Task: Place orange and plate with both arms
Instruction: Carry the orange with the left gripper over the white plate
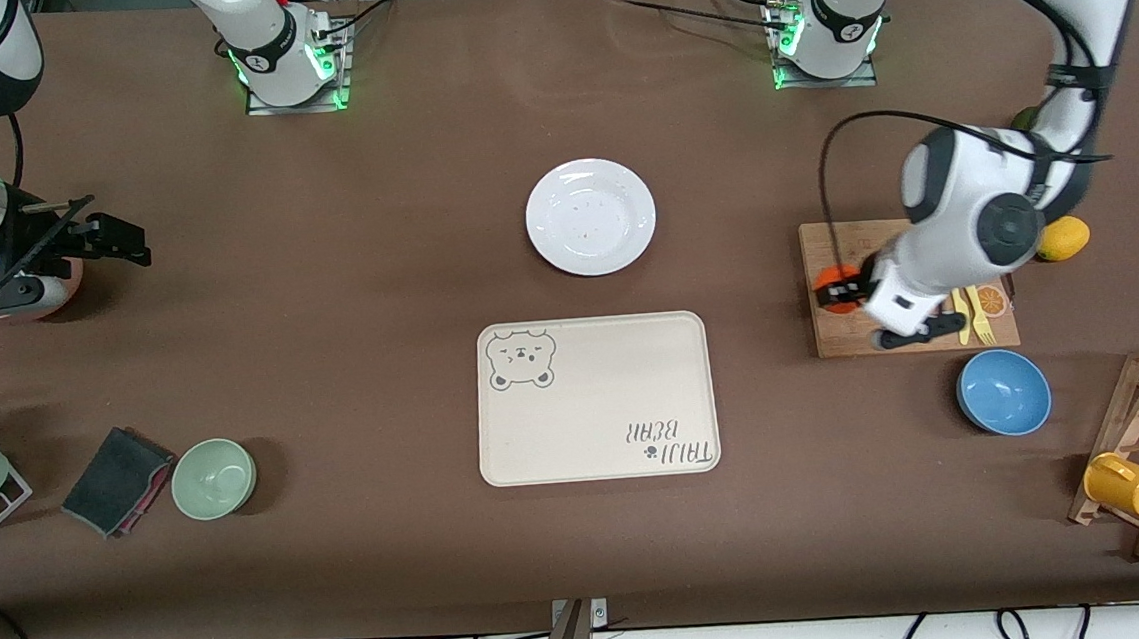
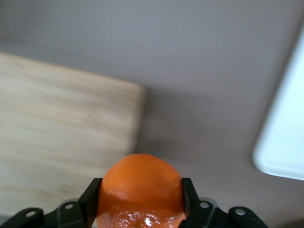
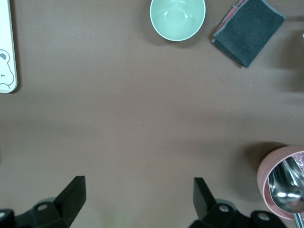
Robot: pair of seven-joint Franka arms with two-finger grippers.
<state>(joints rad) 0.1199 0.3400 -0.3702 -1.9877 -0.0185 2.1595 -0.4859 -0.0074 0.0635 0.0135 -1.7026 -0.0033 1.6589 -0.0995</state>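
Orange [image 2: 140,187] pinched between the fingers of the left pincer [image 1: 840,293], over the corner of the cutting board [image 1: 836,336] that points to mid-worktop, toward the left arm's end of the worktop [image 1: 322,226]. Grip taken across the fruit's widest girth, one finger [image 2: 90,202] on each flank, as the left wrist view shows. Lifted clear of the board, not just resting on it.

Plate [image 1: 590,217] lying flat at mid-worktop, well apart from every edge, farther from the front camera than the tray [image 1: 595,398] and not touching it. Empty.

Right pincer [image 1: 113,239] spread wide, holding nothing, hanging over bare worktop at the right arm's end, beside a pink cup [image 3: 280,183]. Waiting, by the look of it.

Handling, as judgement: orange light, rounded, glossy-skinned, slightly yielding; apt to roll once released, so best let go low. Gentle squeeze enough; harder pressure likely to bruise. Plate stiff, smooth, probably breakable, and lying flush on the worktop with little to grab; best taken at the wide rim, one finger above and one slid beneath the lip, from the side nearest the right arm. Apt to tilt or slip when pinched at one edge only; better carried level and low.
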